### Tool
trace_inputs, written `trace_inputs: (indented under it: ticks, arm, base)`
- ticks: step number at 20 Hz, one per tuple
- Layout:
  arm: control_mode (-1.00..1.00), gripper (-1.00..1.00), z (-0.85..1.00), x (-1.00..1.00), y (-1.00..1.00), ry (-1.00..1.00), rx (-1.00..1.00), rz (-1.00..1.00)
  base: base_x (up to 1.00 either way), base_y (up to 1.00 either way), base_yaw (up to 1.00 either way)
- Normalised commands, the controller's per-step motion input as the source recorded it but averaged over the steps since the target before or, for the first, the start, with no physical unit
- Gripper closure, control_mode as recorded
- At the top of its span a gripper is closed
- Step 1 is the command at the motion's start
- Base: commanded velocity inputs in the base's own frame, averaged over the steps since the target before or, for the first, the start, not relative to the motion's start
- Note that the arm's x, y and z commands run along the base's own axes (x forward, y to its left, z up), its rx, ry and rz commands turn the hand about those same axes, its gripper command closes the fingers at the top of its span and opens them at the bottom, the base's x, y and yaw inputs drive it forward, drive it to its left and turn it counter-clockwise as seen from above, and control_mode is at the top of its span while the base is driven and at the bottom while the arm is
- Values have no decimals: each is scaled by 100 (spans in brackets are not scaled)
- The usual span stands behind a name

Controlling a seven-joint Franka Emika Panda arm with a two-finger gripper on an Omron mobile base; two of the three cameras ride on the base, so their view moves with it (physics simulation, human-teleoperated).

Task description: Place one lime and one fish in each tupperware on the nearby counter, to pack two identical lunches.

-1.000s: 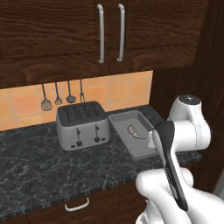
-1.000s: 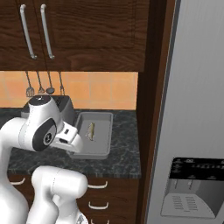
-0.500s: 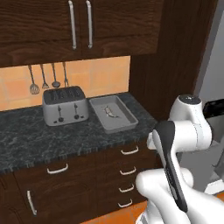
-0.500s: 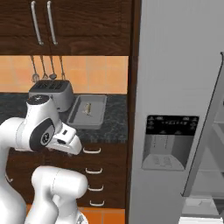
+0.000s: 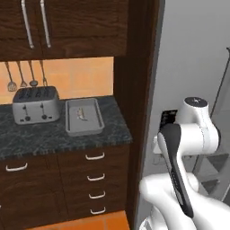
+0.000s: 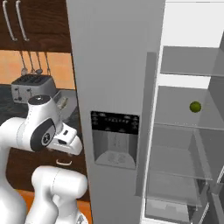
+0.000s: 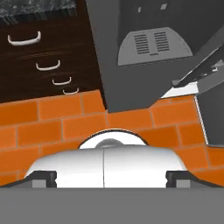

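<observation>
Tupperware [image 5: 83,117]: a shallow light-grey rectangular tray with a raised rim and rounded corners, seen from the left base view. It lies flat on the counter, just to the right of the toaster, with its long side running away from the camera.
Fish [image 5: 81,113]: one small slim brownish-grey fish with paler parts, lying inside the tray, roughly in the middle of its far half, lengthwise along the tray.
Lime [image 6: 195,106]: a small round yellow-green fruit resting on a pale shelf inside the open fridge, in the right base view, well apart from the tray.
Counter [image 5: 54,134]: dark marbled stone, above dark brown drawers [image 5: 95,178] with curved silver handles; it ends at a tall dark wooden panel [image 5: 137,112].
Toaster [image 5: 36,105]: boxy and silver, with four slots on top, standing by the orange backsplash below hanging utensils [image 5: 21,76].
Fridge [image 6: 114,109]: a grey door with a dark dispenser panel [image 6: 114,139] stands beside the open compartment of pale shelves.
Gripper: the finger tips cannot be made out in the hand view, so I cannot tell how wide it stands or whether it holds anything. That view looks down at an orange brick floor [image 7: 52,131], the drawer fronts and the foot of the fridge.
Arm [image 5: 188,134]: white with dark joints, folded close over the base, in front of the fridge.
</observation>
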Motion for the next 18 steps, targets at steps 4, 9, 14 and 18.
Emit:
trace_inputs:
  ticks: [4, 9, 14, 18]
  arm:
    - [100, -100, 0, 0, 0, 0, 0, 0]
    - [100, -100, 0, 0, 0, 0, 0, 0]
    - [100, -100, 0, 0, 0, 0, 0, 0]
    - [100, -100, 0, 0, 0, 0, 0, 0]
  base:
    - [-54, -74, 0]
    - [-14, -65, -5]
    - [3, -67, -18]
    - [16, -38, -40]
